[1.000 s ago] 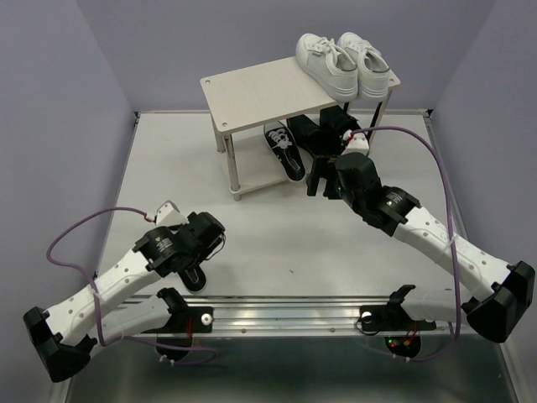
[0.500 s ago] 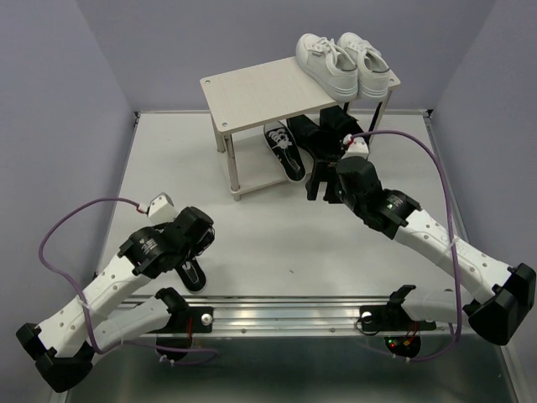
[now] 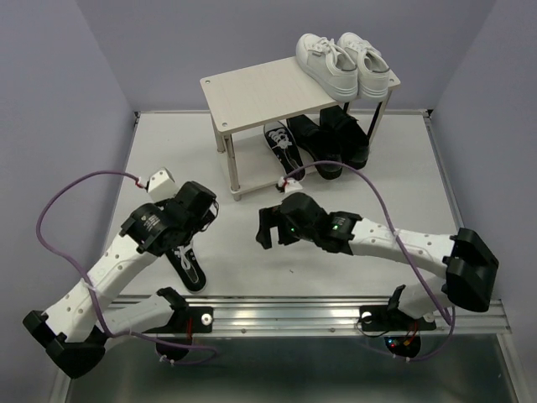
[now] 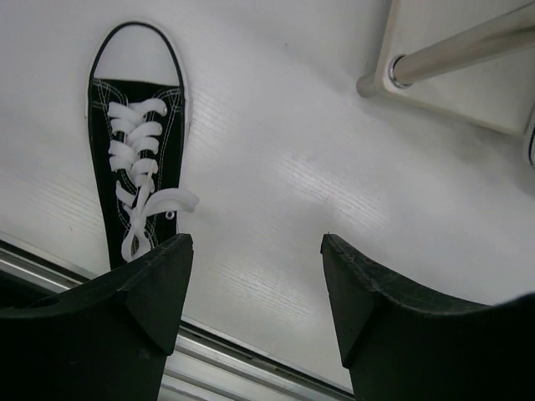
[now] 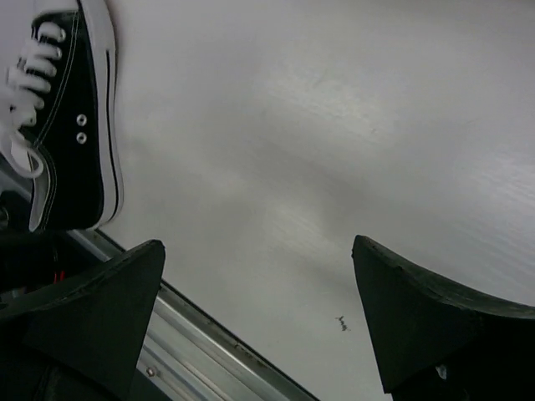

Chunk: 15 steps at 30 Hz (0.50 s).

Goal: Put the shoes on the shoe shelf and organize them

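Hovering over the near-left part of the counter point(image 3: 159, 143), the left gripper point(image 4: 255, 251) has its jaws spread and grasps nothing. The lone black canvas sneaker point(image 4: 134, 159) lies flat just ahead, toe pointing away from the gripper. Its heel end is hidden behind one finger, not between the two. Over to the right gripper point(image 5: 257, 246): jaws wide apart, empty, above bare counter, that same sneaker off to its left. On the shoe shelf point(image 3: 268, 92), white sneakers point(image 3: 344, 63) sit on top. The other canvas sneaker point(image 3: 283, 149) and black loafers point(image 3: 331, 138) sit on the lower tier.
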### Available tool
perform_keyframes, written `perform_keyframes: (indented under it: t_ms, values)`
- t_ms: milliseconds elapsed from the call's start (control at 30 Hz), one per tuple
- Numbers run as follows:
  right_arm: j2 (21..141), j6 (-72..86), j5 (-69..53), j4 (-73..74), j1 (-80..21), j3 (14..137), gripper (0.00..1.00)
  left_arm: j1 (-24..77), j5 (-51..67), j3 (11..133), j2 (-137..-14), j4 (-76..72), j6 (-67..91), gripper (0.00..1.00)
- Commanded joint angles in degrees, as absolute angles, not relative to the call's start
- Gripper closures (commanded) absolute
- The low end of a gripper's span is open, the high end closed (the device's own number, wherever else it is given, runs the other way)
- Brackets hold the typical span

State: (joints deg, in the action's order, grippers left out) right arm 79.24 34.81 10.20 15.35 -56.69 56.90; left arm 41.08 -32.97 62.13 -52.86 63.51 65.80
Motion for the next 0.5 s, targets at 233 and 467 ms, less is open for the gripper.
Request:
perform_keyframes:
  t_ms: [233, 467]
  values:
    - [91.48, 37.27, 5.45, 4.83, -67.23, 64.94, 0.00, 36.91, -35.60, 86.03, -60.82, 61.35, 48.52, 0.26]
    - [98.16, 36.83, 4.75, 3.34, -70.58, 70.74, 0.00, 36.83, -31.99, 89.73, -59.33, 57.48, 43.42, 0.26]
